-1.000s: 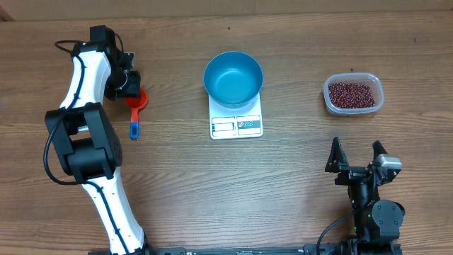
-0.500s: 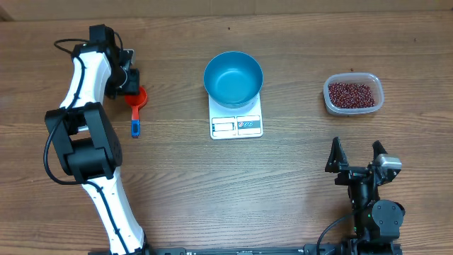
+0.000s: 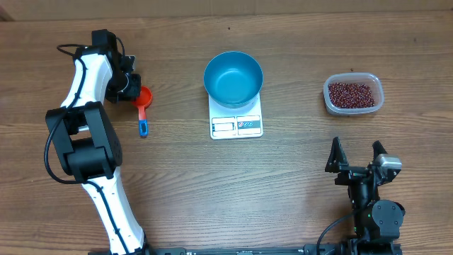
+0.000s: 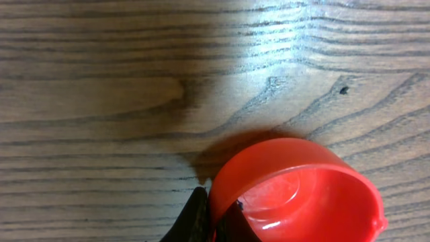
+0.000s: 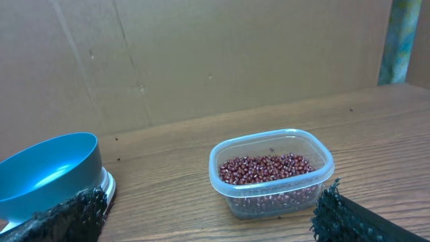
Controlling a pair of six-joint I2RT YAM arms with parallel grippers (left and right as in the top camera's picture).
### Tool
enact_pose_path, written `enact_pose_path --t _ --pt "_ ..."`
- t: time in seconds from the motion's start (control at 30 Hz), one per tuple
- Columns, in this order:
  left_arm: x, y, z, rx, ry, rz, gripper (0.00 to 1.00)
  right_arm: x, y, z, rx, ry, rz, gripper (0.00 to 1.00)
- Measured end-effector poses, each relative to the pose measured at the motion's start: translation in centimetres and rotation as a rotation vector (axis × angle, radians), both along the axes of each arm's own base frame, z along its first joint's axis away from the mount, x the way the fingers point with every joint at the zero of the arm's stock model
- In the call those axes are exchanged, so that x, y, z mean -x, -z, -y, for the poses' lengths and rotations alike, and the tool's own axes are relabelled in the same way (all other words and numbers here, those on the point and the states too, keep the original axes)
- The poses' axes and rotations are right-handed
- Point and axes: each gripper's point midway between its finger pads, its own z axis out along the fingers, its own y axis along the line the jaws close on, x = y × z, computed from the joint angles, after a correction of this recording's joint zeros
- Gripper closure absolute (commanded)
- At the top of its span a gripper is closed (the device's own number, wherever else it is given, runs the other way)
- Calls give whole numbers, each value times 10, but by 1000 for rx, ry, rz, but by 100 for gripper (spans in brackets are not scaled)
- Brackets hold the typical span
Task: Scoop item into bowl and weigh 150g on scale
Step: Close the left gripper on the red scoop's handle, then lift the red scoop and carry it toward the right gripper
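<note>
The blue bowl (image 3: 233,78) (image 5: 47,171) stands empty on the white scale (image 3: 236,125) at the table's centre. Dark red-brown beans (image 3: 352,94) (image 5: 269,169) fill a clear tub (image 3: 375,105) at the right. A red scoop (image 3: 144,97) (image 4: 295,195) with a blue handle (image 3: 143,127) lies at the left. My left gripper (image 3: 132,88) (image 4: 215,220) is shut on the scoop's rim, one finger (image 4: 196,216) outside and one inside the cup. My right gripper (image 3: 356,157) (image 5: 201,225) stands open and empty near the front edge, facing the tub.
A brown cardboard wall (image 5: 201,60) backs the far edge of the wooden table (image 3: 283,184). The left arm's white links (image 3: 88,78) stretch along the left side. The right arm's base (image 3: 375,212) sits at the front right.
My left gripper closed on the scoop's rim. The scoop shifted slightly right and its blue handle swung right with it. The right arm stayed still.
</note>
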Motion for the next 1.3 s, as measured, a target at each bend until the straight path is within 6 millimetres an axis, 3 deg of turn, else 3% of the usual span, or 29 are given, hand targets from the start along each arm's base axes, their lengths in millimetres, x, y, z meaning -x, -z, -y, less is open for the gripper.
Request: enact_pose_path --t 0.23,0.37,0.47,0.57,0.67,0.77,0.9,1.07,1.2,1.3 --pt "2 -1 0 14 -100 -14 96 0 0 0 0 0 -1 0" --pt "-11 -18 -1 35 -240 17 96 0 0 0 0 0 0 0" --pt "-40 -53 3 112 -375 118 96 0 0 0 1 0 0 0" --pt "-73 -101 12 250 -549 239 96 0 0 0 0 0 0 0" --pt "-91 -136 21 382 -713 301 96 0 0 0 0 0 0 0" --pt "-97 -152 35 478 -802 299 96 0 0 0 0 0 0 0" --pt "-99 -162 76 579 -809 250 96 0 0 0 0 0 0 0" --pt "-94 -172 153 638 -690 202 96 0 0 0 0 0 0 0" --pt "-80 -179 211 633 -563 179 96 0 0 0 0 0 0 0" --pt "-67 -180 241 610 -503 165 96 0 0 0 0 1 0 0"
